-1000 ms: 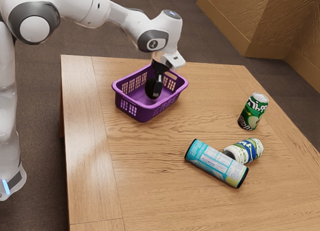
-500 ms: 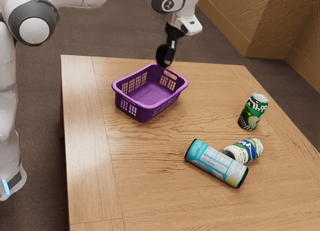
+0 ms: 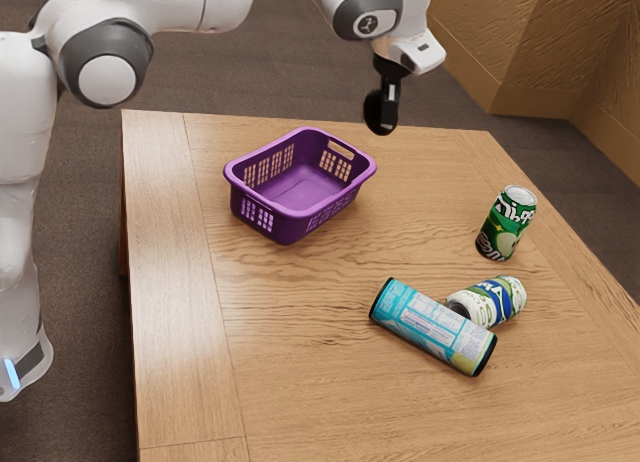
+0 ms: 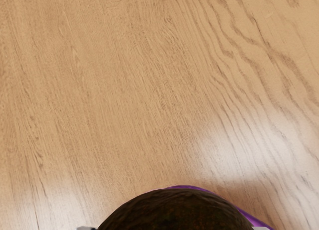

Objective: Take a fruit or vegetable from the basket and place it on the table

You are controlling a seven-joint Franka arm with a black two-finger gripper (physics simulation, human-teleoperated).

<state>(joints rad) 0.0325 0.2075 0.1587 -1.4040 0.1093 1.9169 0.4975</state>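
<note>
Fingers (image 3: 391,95), parted by its width, grip a dark avocado (image 3: 375,113) above the grained wooden table (image 3: 300,332); the purple basket (image 3: 290,225) sits near a corner, brown carpet (image 3: 230,77) and textured tan wall (image 3: 510,42) beyond.

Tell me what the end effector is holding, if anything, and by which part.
It looks like a dark avocado, held by its two opposite sides.
</note>
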